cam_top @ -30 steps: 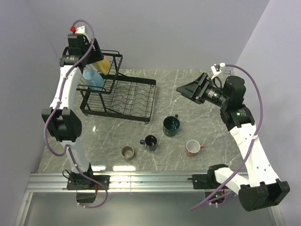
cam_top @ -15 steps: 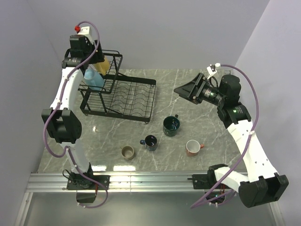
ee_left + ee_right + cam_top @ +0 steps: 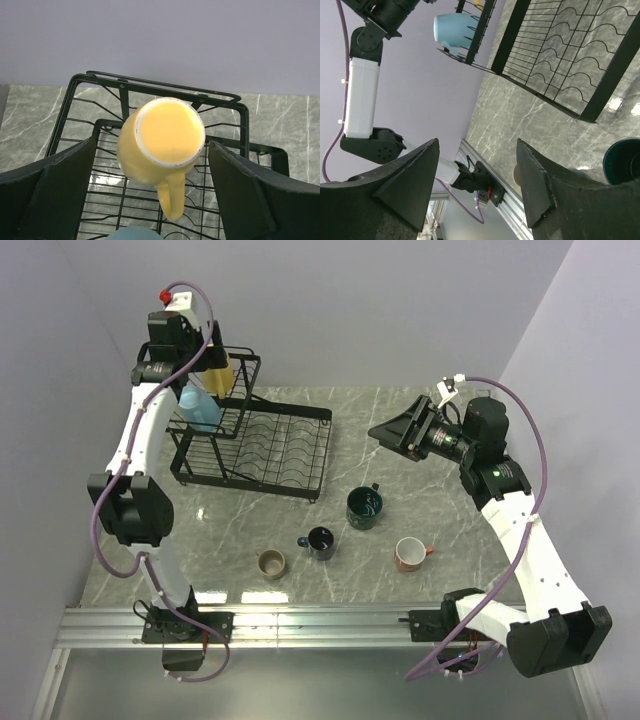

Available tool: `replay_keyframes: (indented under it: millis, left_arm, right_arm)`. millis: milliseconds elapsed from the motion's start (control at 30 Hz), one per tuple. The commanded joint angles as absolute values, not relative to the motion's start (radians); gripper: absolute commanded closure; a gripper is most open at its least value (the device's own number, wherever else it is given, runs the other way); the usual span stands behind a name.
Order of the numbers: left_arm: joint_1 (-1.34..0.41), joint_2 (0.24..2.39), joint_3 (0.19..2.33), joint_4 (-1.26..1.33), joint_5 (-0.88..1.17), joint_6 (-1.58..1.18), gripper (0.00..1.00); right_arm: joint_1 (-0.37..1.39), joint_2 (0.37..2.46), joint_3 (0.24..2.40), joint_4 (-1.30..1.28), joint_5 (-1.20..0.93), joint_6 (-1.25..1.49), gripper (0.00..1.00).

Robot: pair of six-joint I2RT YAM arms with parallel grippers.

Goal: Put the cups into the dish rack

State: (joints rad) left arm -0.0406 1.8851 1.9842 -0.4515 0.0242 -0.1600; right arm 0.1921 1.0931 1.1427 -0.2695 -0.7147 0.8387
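Six glazed ceramic mugs share a grey, white-veined marble surface (image 3: pixel 220 530) with the dish rack (image 3: pixel 270 445), a black wire frame at the far left. It has a flat tray of wavy plate slots and a smaller raised basket of thin parallel rods at its left end.

The left end effector (image 3: pixel 205 355) hangs above that basket. In its wrist view its broad, matte black fingers (image 3: pixel 65 190) stand wide apart on either side of the yellow mug (image 3: pixel 165 135), with a gap showing on each side. The right end effector (image 3: pixel 385 430) is in the air over the far right of the surface, well apart from every mug. Its wedge-shaped jaws are spread wide and hold nothing.

The yellow mug sits in the raised basket, tilted, with its round base and pale unglazed foot ring facing the left wrist camera and its looped handle pointing toward the bottom of its view. The light blue mug (image 3: pixel 198 405) is just beside it in the same basket.

Four mugs stand upright on the surface near the rack's front. The large dark teal one (image 3: pixel 365 507) is glossy inside. The salmon-red one (image 3: pixel 409 554) has a white interior. The small navy one (image 3: pixel 321 540) and the small olive-brown one (image 3: pixel 271 563) sit closer to the near edge than the teal one.
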Motion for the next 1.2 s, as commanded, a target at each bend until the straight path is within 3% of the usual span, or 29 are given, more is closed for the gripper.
replay_keyframes:
  millis: [0, 300, 467, 600, 767, 967, 1167]
  left_arm:
    - [-0.046, 1.813, 2.022, -0.396, 0.011, -0.163, 0.01]
    - [-0.046, 1.773, 2.092, -0.402, -0.058, -0.198, 0.01]
    - [-0.045, 1.724, 2.172, -0.428, -0.202, -0.213, 0.01]
    - [-0.043, 1.681, 2.230, -0.456, -0.304, -0.251, 0.01]
    - [-0.060, 1.602, 2.195, -0.436, -0.149, -0.305, 0.01]
    - [-0.228, 1.534, 2.120, -0.454, -0.158, -0.229, 0.01]
    - [-0.449, 1.534, 2.129, -0.589, -0.132, -0.281, 0.06]
  right_arm:
    - [0.198, 1.091, 1.149, -0.241, -0.713, 0.819, 0.30]
    - [0.201, 1.091, 1.152, -0.239, -0.712, 0.816, 0.30]
    - [0.255, 1.169, 1.314, -0.457, -0.599, 0.657, 0.30]
    - [0.371, 1.307, 1.469, -0.745, -0.427, 0.435, 0.31]
    - [0.573, 1.393, 1.422, -0.867, -0.328, 0.377, 0.35]
    - [0.759, 1.407, 1.313, -0.887, -0.207, 0.360, 0.37]
    - [0.807, 1.463, 1.269, -0.885, -0.105, 0.382, 0.42]
